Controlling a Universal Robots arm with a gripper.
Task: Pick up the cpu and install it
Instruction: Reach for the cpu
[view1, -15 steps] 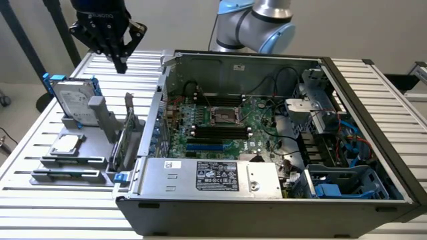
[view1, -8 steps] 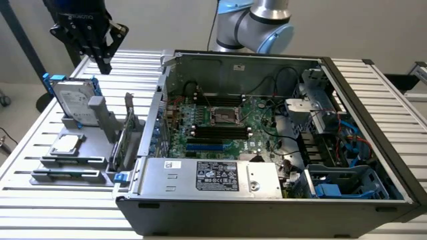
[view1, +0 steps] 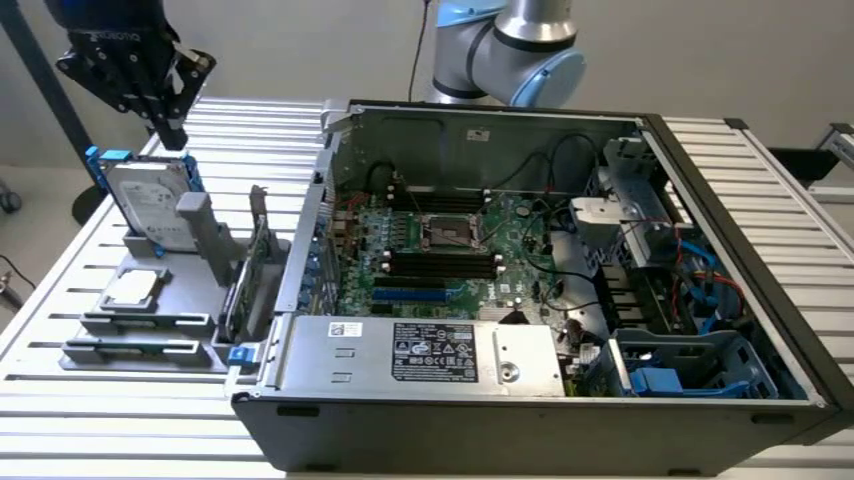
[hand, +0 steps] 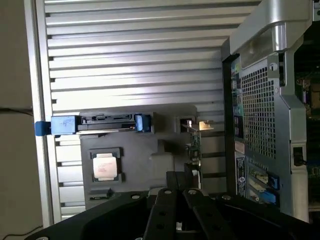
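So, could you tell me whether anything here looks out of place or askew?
Nothing stands out. The cpu lies flat in its recess on the holder, the hard drive stands upright in its slot, and the shut pincer hangs above the drive, holding nothing.

A silver-grey arm (view1: 531, 40) with pale blue joint caps is seen at twelve o'clock of the exterior view, a black gripper (view1: 170, 135) marked with white lettering at eleven.

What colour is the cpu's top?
Silver-grey, with a pale rim; the cpu shows best in the wrist view.
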